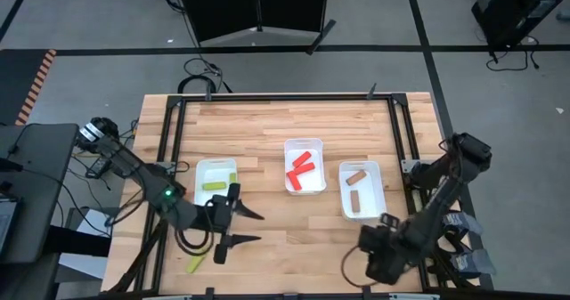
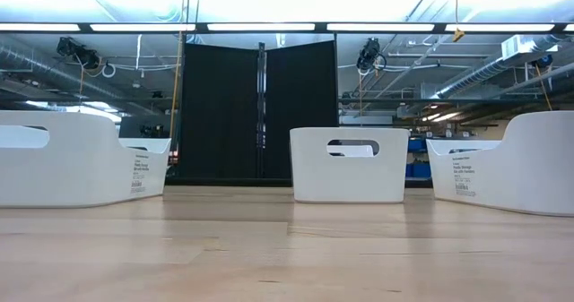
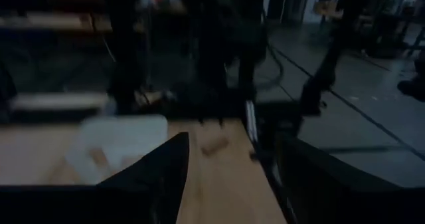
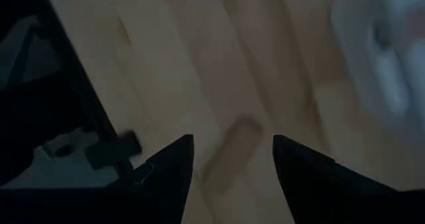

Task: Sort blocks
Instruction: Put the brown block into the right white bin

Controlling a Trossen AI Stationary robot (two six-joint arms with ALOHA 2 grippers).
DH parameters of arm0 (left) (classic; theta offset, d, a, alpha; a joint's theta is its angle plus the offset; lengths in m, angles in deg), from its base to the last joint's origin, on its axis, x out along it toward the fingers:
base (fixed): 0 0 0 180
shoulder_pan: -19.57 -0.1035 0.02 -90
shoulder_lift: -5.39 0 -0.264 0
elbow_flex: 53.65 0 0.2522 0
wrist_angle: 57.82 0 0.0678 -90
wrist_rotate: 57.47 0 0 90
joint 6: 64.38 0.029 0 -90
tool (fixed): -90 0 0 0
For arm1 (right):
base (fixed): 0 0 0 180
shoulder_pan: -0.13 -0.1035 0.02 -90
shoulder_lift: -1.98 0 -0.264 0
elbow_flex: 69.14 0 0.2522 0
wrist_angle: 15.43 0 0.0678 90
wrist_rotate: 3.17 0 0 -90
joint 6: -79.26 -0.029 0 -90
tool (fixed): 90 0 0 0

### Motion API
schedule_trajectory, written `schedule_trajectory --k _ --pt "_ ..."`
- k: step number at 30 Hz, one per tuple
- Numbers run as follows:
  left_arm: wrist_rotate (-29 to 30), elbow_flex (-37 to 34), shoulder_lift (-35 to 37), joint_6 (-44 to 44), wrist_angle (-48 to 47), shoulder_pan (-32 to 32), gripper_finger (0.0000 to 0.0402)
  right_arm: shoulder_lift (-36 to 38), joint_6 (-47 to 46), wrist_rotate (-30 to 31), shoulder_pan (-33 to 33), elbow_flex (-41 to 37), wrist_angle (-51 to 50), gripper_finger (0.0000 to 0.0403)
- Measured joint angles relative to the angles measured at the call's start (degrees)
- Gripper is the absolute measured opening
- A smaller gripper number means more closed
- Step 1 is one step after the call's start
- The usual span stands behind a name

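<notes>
Three white trays stand on the wooden table. The left tray [image 1: 216, 181] holds yellow-green blocks [image 1: 214, 185], the middle tray [image 1: 304, 166] red blocks [image 1: 300, 168], and the right tray [image 1: 360, 190] brown wood blocks [image 1: 355, 188]. One yellow-green block [image 1: 195, 263] lies flat near the table's near left corner. My left gripper [image 1: 260, 227] is open and points level toward the table's right, nothing between its fingers. My right gripper [image 1: 383, 254] points down near the near edge, open. A brown block [image 4: 232, 154] lies flat on the table beneath the gap between its fingers.
A black metal frame [image 1: 174, 158] runs along the table's left, far and right edges. In the low view the three trays [image 2: 348, 163] stand across the far half of the table, with bare wood in front of them.
</notes>
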State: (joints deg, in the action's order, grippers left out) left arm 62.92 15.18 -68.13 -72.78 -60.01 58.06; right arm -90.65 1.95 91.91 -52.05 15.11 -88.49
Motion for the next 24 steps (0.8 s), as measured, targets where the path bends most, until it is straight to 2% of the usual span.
schedule_trajectory --k 5,9,16,24 --pt "-0.46 0.0 0.0 9.31 6.76 -1.01 0.0229 -0.1 -14.27 0.11 -6.01 -7.5 6.6 0.0217" --pt "-1.05 0.0 0.0 11.68 8.22 -1.01 0.0229 -0.06 -21.03 1.66 -8.35 -12.63 13.37 0.0218" --pt "-1.05 0.0 0.0 11.44 7.73 -1.01 0.0229 -0.07 -23.37 3.65 -8.59 -18.78 21.81 0.023" --pt "-1.05 0.0 0.0 12.47 7.77 -1.01 0.0229 -3.54 -21.9 3.15 -7.66 -19.49 21.89 0.0236"
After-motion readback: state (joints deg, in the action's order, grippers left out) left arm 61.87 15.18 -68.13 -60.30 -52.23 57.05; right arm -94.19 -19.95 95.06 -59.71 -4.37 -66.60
